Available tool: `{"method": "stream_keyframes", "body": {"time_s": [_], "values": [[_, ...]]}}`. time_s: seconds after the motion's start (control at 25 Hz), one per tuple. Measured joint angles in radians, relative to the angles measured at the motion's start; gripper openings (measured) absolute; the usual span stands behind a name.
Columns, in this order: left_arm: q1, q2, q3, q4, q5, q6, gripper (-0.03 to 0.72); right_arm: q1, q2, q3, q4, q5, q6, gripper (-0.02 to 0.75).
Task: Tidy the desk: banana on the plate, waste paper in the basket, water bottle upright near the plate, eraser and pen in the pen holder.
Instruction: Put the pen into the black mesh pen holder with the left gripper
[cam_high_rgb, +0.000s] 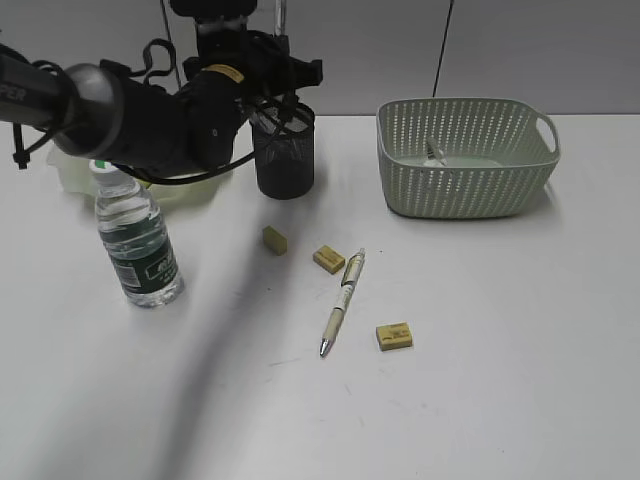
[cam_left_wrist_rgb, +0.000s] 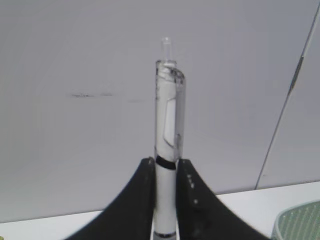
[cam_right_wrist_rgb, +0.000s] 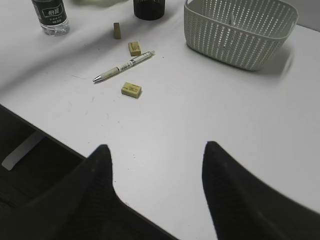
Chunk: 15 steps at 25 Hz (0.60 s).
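Observation:
My left gripper (cam_left_wrist_rgb: 166, 162) is shut on a white and clear pen (cam_left_wrist_rgb: 169, 115) and holds it upright. In the exterior view this gripper (cam_high_rgb: 272, 70) hangs just above the black mesh pen holder (cam_high_rgb: 285, 160). A second pen (cam_high_rgb: 343, 300) lies on the desk (cam_high_rgb: 500, 350) with three tan erasers (cam_high_rgb: 275, 239) (cam_high_rgb: 329, 259) (cam_high_rgb: 394, 336) around it. The water bottle (cam_high_rgb: 138, 240) stands upright at the left. The plate (cam_high_rgb: 195, 188) is mostly hidden behind the left arm, and the banana is hidden. The waste paper (cam_high_rgb: 435, 155) lies in the basket (cam_high_rgb: 465, 190). My right gripper (cam_right_wrist_rgb: 155, 150) is open and empty.
The right wrist view shows the desk's front edge (cam_right_wrist_rgb: 60, 145) under the right gripper, with the pen (cam_right_wrist_rgb: 124, 66), the erasers (cam_right_wrist_rgb: 131, 90), the bottle (cam_right_wrist_rgb: 50, 15) and the basket (cam_right_wrist_rgb: 240, 32) farther off. A grey wall stands behind the desk.

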Motion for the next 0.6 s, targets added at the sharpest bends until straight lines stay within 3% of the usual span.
{"method": "stream_keyframes", "body": {"time_s": [0.48,0.6], "values": [[0.0,0.096,-0.038,0.015,-0.023,-0.007,0.081,0.0,-0.001,0.0,0.0,0.0,0.001,0.457],[0.0,0.096,-0.04,0.016,-0.021,-0.007,0.15,0.0,-0.001,0.0,0.0,0.0,0.001,0.457]]}}
